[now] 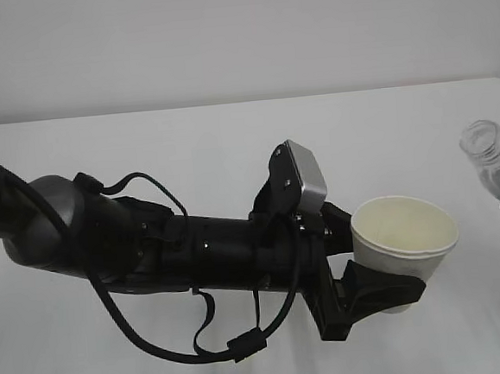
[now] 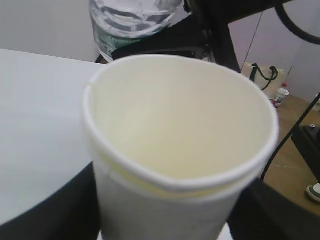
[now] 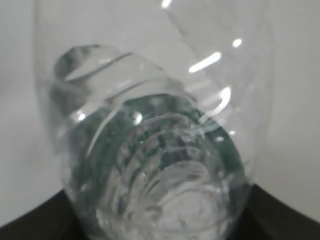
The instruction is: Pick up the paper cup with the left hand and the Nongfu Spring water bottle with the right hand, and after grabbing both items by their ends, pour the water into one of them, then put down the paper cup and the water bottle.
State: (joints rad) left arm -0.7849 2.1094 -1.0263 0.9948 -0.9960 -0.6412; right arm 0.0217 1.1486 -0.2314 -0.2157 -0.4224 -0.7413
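Paper cup nearest the lens: thin white wall, rolled rim, cream inside, dry. Left hand, fingers clamped on its lower end, holds it above the white table. Right hand, fingers clamped on the base of the Nongfu Spring water bottle: clear ribbed plastic, uncapped. Judged step: both lifted, pouring not begun. Next: bring neck over rim, tilt.

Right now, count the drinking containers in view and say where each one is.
2. The paper cup sits in the left gripper at centre-right; the water bottle is at the right edge, tilted. More may lie outside the frame.
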